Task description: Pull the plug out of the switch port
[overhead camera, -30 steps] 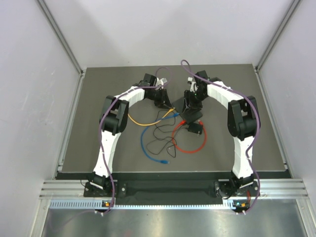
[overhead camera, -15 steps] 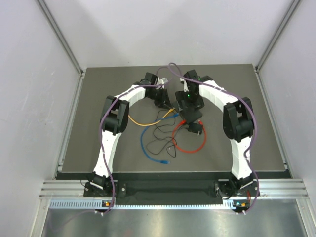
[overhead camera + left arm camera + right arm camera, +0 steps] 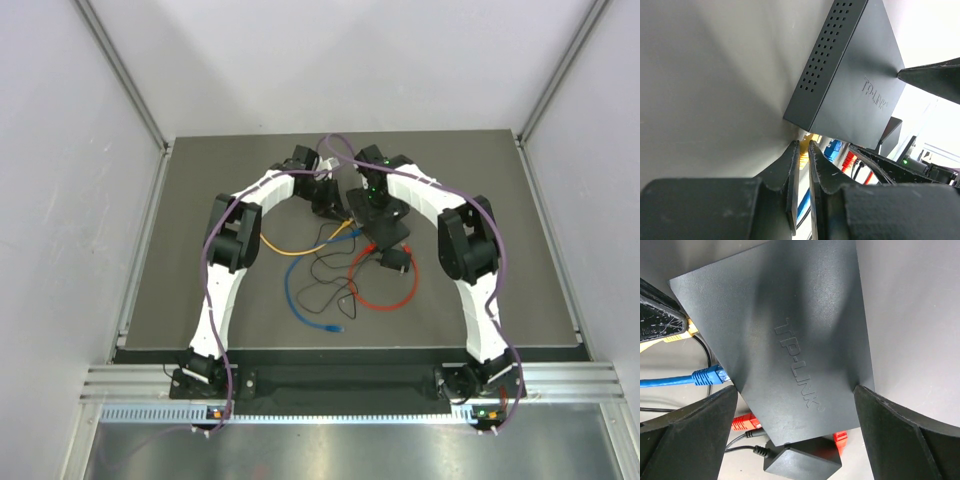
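Right wrist: right claw (image 3: 795, 387) is gaping wide, straddling the switch (image 3: 790, 315). Left claw (image 3: 803, 145) is pinching shut — on the plug (image 3: 680, 336).

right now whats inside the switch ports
A yellow plug, pinched by the left hand, a blue plug and a red plug meet the switch along its edge. Its body covers the sockets, so how deep each sits is hidden.

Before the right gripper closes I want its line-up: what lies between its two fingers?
The switch, logo side facing the camera, fills the gap between the right gripper's open fingers; the right wrist view shows it.
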Motion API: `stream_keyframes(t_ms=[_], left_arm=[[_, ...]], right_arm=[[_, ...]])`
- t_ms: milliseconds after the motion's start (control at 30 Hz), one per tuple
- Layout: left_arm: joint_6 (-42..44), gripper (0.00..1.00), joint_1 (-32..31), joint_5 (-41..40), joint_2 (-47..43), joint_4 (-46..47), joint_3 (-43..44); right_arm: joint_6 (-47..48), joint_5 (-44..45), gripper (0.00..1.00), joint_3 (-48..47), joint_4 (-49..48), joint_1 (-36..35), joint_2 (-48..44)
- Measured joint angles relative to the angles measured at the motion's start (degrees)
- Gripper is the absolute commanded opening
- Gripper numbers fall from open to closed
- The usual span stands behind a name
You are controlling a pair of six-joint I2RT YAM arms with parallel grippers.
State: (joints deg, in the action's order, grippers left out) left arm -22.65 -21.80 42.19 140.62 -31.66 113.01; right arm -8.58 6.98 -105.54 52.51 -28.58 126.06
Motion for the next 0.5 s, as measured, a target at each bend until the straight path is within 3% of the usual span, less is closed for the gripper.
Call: stream_keyframes(t_ms=[133,233,367,400,500], left_arm=[[0.1,0.0,0.1,0.3,0.4,-0.8,0.8],[0.1,0.0,0.1,0.3,0.4,-0.9,0.8],[0.2,0.0,0.2,0.8,0.4,-0.8,0.8],[0.2,0.21,0.3,1.2,0.4,-0.7,0.8],[-0.4,0.47,1.0,2.8,0.4,0.9,-0.8]], right_arm=[[-0.2,0.0,0.99,-0.6,0.5,0.3,0.3],[-0.3,0.0,0.9,-0.7,0.5,0.3,0.4],[-0.6,-0.6,0.87,-0.7,0.5,0.3,0.4],[-0.6,-0.8,0.87,-0.7,0.5,0.3,0.4],[-0.6,-1.1,0.87,-0.7,0.5,0.3,0.4]])
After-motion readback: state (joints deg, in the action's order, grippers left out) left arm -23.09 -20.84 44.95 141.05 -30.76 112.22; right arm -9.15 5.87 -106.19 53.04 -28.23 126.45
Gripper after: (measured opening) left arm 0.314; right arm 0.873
